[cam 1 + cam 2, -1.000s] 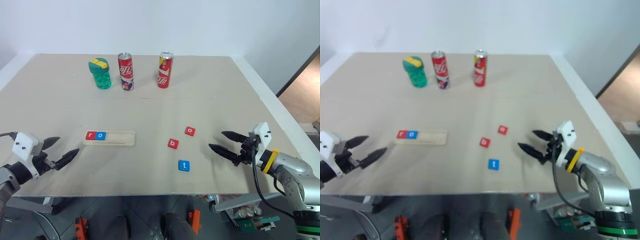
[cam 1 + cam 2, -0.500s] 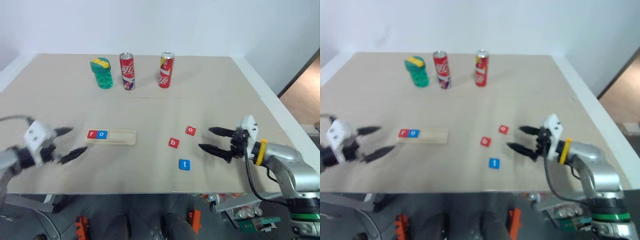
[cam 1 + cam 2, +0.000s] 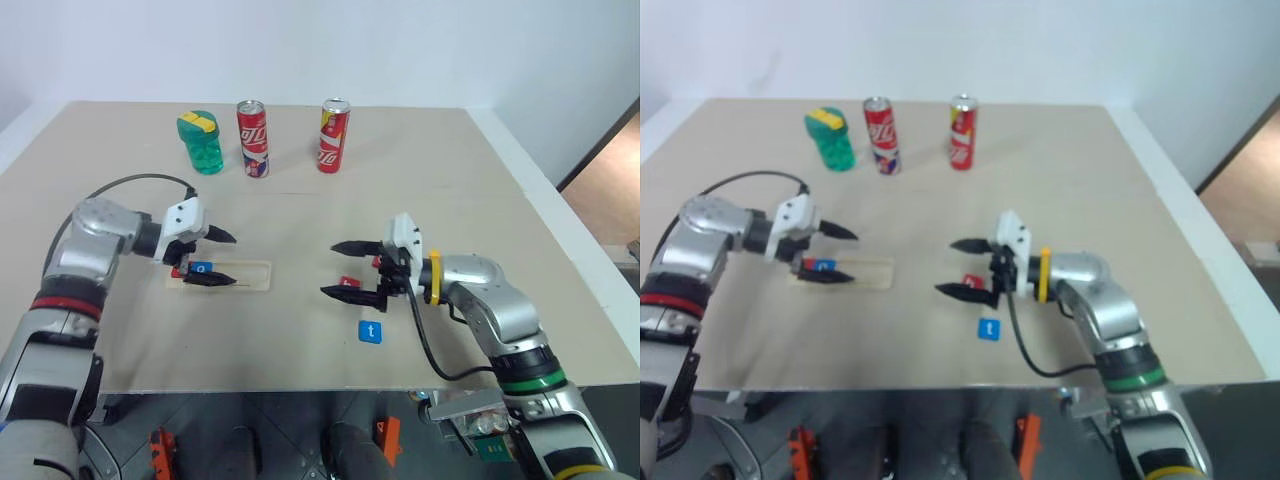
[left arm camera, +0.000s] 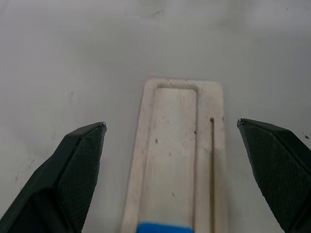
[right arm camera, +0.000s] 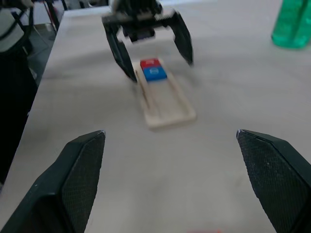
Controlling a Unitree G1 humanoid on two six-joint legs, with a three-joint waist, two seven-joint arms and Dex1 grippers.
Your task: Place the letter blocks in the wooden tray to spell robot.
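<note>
The wooden tray lies left of centre, with a red letter block and a blue one side by side at its left end. My left gripper is open above the tray, its fingers straddling it just past the blue block. My right gripper is open and points left at the table's middle. A red block sits between its fingers, and another red one peeks out behind the hand. The blue t block lies in front of it.
Two red cans and a green bottle stand in a row at the back. The pale table's front edge runs just in front of the t block. The tray's right part holds no blocks.
Both arms swung inward. The left gripper came from the table's left front edge to over the tray. The right gripper moved left to the red blocks. Both stayed open.
</note>
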